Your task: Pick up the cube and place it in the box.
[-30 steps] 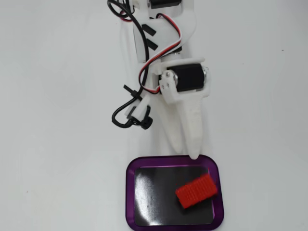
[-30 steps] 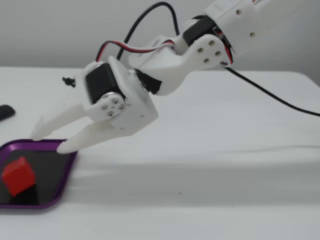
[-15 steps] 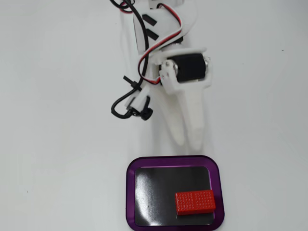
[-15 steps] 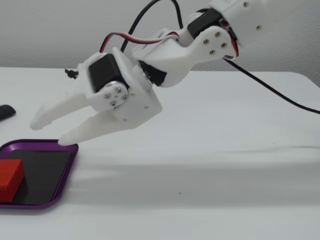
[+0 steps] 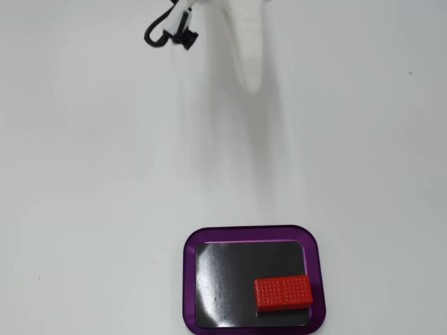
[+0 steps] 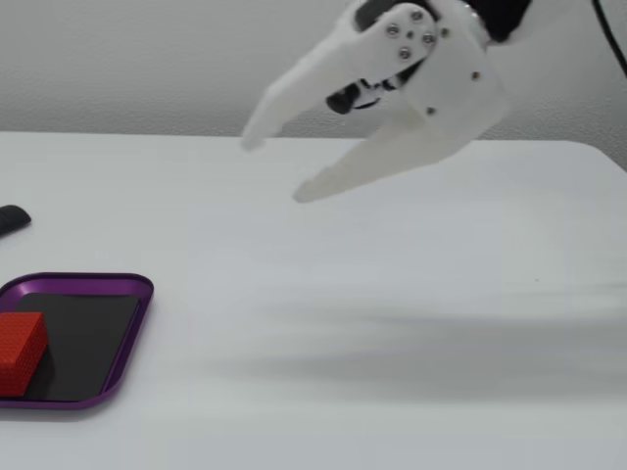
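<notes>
The cube (image 5: pixel 283 293) lies flat inside the box (image 5: pixel 190 279), tucked into the corner that sits lower right in the top-down fixed view, touching or nearly touching the purple rim. Nothing holds it. Well away from it, up and across the bare table (image 5: pixel 84 174), the gripper (image 6: pixel 271 168) hangs in the air with its jaws spread apart and empty, tips angled down toward the box side. The placing looks done to me. The one risk I can see is the arm swinging low back over the box: a fingertip could catch the rim and shove it, or knock the cube out.
</notes>
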You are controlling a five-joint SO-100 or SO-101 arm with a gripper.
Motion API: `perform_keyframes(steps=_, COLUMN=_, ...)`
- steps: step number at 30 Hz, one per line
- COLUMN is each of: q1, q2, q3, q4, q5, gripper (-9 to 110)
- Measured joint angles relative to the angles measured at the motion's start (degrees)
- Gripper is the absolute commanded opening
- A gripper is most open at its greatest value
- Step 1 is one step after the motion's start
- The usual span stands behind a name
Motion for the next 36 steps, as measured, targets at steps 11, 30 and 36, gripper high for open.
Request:
perform_keyframes(steps=11, q1=0.97, q2=49.04, q3=25.49, q4=24.79, q5=0.26, gripper=26)
perform_keyframes(steps=30, q1=8.53, q2=59.77, q3=35.77, q4=38.85, q5=9.23, gripper=4)
perform_keyframes(steps=36, q1=8.53, q2=59.77, q3=38.85, q4=39.38, q5=9.23, gripper=-1)
